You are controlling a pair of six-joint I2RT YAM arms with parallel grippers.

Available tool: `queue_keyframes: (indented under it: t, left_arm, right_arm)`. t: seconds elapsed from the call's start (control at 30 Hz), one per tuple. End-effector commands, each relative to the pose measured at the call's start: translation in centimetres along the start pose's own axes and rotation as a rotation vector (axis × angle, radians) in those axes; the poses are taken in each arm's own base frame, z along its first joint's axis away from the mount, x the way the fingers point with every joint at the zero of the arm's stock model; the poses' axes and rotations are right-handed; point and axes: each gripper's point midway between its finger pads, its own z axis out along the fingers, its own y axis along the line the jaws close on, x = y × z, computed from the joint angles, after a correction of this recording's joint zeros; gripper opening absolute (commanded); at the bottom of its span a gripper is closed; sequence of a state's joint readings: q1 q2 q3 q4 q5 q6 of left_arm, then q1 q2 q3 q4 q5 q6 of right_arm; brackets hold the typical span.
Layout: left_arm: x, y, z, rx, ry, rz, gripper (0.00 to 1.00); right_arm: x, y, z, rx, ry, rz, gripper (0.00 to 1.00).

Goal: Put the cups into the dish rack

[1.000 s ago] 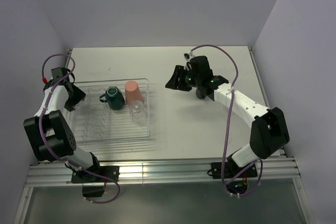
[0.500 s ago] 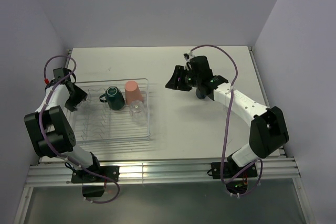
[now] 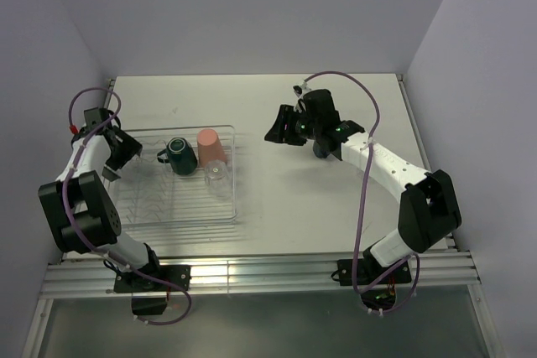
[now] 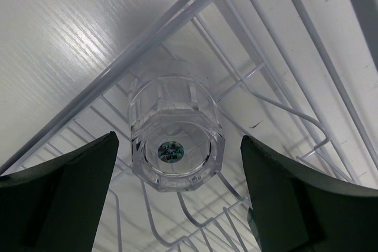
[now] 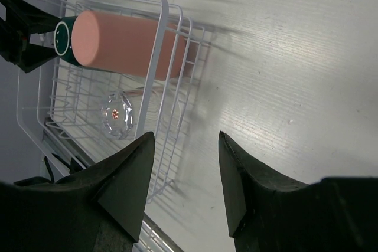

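1. We are anchoring both arms at the near edge of the table (image 3: 336,207), the left one bending up along the left side of the dish rack (image 3: 168,199).
2. We are holding the left gripper (image 3: 116,157) over the rack's left side. In the left wrist view, the left gripper (image 4: 177,146) is standing with its fingers (image 4: 65,193) spread wide, one on each side of a small clear glass (image 4: 174,151) and touching neither side of it.
3. That glass is sitting inside the rack's wires (image 4: 260,75), just beside the rim, and its thick end with a small round sticker is facing the camera.
4. Farther in, a second clear glass (image 3: 216,175) is resting near the rack's right side, and it is also showing in the right wrist view (image 5: 116,114).
5. Just beyond it, the salmon-pink tumbler (image 3: 211,147) and the dark teal mug (image 3: 180,155) are standing side by side at the rack's far end. The mug is on the left, with its handle pointing left.
6. We are hovering the right gripper (image 3: 281,127) over bare table, to the right of the rack and apart from it. In its own view, the right gripper (image 5: 186,140) is showing jaws parted around nothing.
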State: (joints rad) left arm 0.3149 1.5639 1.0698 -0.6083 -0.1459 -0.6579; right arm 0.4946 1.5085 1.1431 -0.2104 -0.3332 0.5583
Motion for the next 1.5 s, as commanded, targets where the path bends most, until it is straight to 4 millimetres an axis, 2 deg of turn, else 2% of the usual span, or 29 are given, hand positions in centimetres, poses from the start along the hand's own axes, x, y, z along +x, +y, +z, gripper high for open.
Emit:
queue_keyframes:
  t: [0.0,0.17,0.37,0.53,0.6,0.67,0.7,0.73,0.77,0.8,0.87,0.9,0.97,1.07,1.17,1.27,1.47]
  left_arm:
    - [-2.9,-1.5,-2.7,0.077,-0.099,-0.015,0.92]
    - [-4.2,-2.0,-5.3,0.125,-0.149,-0.019,0.93]
    - [-4.6,-2.3,-7.5,0.173,-0.192,-0.023,0.93]
    - [-4.6,-2.9,-9.7,0.244,-0.223,-0.025,0.92]
    - [-4.6,-3.2,-11.1,0.285,-0.247,-0.019,0.92]
    - [-4.1,-4.0,-12.8,0.337,-0.273,0.002,0.92]
    - [-4.0,-4.4,-13.3,0.357,-0.284,0.016,0.92]
    - [-3.4,-5.3,-14.1,0.394,-0.287,0.041,0.92]
    - [-3.2,-5.8,-15.3,0.427,-0.304,0.054,0.91]
    - [-2.9,-6.3,-16.0,0.453,-0.311,0.073,0.91]
    - [-1.3,-8.5,-18.1,0.539,-0.311,0.135,0.91]
    - [-0.7,-9.3,-18.8,0.568,-0.314,0.162,0.91]
    - [2.2,-12.0,-20.6,0.665,-0.289,0.262,0.91]
    - [5.8,-14.2,-22.0,0.759,-0.214,0.372,0.9]
    - [7.9,-14.9,-23.2,0.838,-0.193,0.426,0.91]
    - [9.0,-14.8,-23.9,0.885,-0.177,0.463,0.91]
    - [9.2,-14.3,-25.3,0.926,-0.192,0.485,0.91]
  right_arm:
    - [-1.3,0.2,0.0,-0.008,-0.042,-0.031,0.55]
    - [-1.5,0.1,-0.2,0.0,-0.053,-0.039,0.55]
    - [-1.8,0.0,-0.4,0.015,-0.064,-0.046,0.55]
    - [-2.2,-1.1,-0.9,0.09,-0.09,-0.039,0.55]
    - [-2.5,-1.6,-1.5,0.134,-0.103,-0.032,0.55]
    - [-3.7,-2.4,-2.5,0.21,-0.158,-0.024,0.55]
    - [-3.6,-3.1,-3.0,0.256,-0.152,-0.014,0.55]
    - [-3.8,-3.4,-3.6,0.287,-0.166,-0.006,0.55]
    - [-4.9,-4.2,-4.4,0.356,-0.215,0.011,0.56]
    - [-4.6,-5.1,-5.1,0.413,-0.209,0.026,0.56]
    - [-5.6,-6.3,-6.8,0.514,-0.27,0.057,0.57]
    - [-5.0,-7.1,-7.5,0.562,-0.262,0.068,0.58]
    - [-5.1,-8.6,-9.3,0.646,-0.315,0.12,0.59]
    - [-3.6,-10.6,-11.0,0.721,-0.316,0.219,0.57]
    - [-2.1,-13.6,-13.0,0.85,-0.318,0.306,0.56]
    - [-2.0,-16.1,-14.6,0.931,-0.351,0.37,0.55]
    - [-2.3,-19.8,-16.9,1.008,-0.394,0.488,0.55]
